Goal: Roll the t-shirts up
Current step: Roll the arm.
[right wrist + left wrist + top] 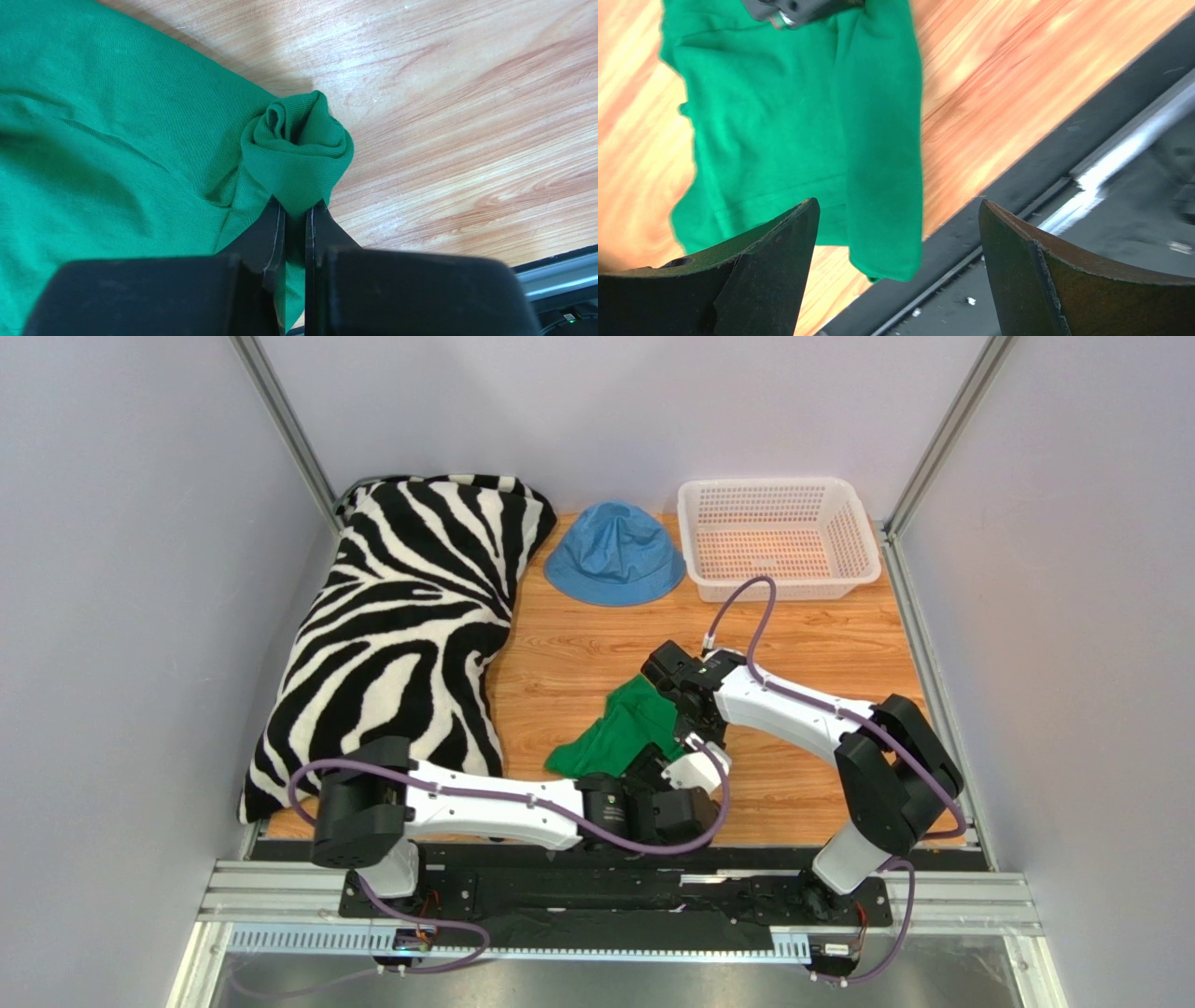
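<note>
The shirt (pixel 617 735) is spread on the counter (pixel 828 644) at 6 o'clock from the hat (pixel 615 553), with a bunched fold clamped in the right gripper (pixel 295 210). The left gripper (pixel 899 210) is held apart over it. The fold should be turned evenly, with the cloth kept taut.

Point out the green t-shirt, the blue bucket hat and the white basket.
green t-shirt (pixel 606 738), top external view, on its spread cloth
blue bucket hat (pixel 615 546), top external view, on its crown
white basket (pixel 765 483), top external view, on its far rim
</note>
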Controlling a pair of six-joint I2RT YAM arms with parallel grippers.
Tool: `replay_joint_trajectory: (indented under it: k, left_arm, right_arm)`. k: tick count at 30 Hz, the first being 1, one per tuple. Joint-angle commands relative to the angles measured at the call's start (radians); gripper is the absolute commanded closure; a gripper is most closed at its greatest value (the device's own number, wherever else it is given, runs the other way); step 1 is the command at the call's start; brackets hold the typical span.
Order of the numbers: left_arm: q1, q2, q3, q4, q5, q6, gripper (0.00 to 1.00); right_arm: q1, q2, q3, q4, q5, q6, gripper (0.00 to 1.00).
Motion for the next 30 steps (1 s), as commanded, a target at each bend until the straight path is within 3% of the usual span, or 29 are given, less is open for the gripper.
replay_joint_trajectory:
  k: [1,12,20,30]
  left_arm:
    - [-0.031,0.084,0.073,-0.128,-0.166,0.032,0.09]
    - [-0.077,0.175,0.125,-0.141,-0.216,0.041,0.28]
    - [-0.087,0.195,0.119,-0.115,-0.194,0.034,0.30]
    - [-0.086,0.225,0.081,-0.094,-0.206,-0.013,0.45]
  right_arm:
    - [0.004,0.022,0.036,-0.046,0.018,0.020,1.00]
    - [0.004,0.048,0.047,-0.051,0.012,0.031,1.00]
    - [0.004,0.056,0.047,-0.051,0.012,0.035,1.00]
    - [0.004,0.056,0.044,-0.048,0.012,0.040,1.00]
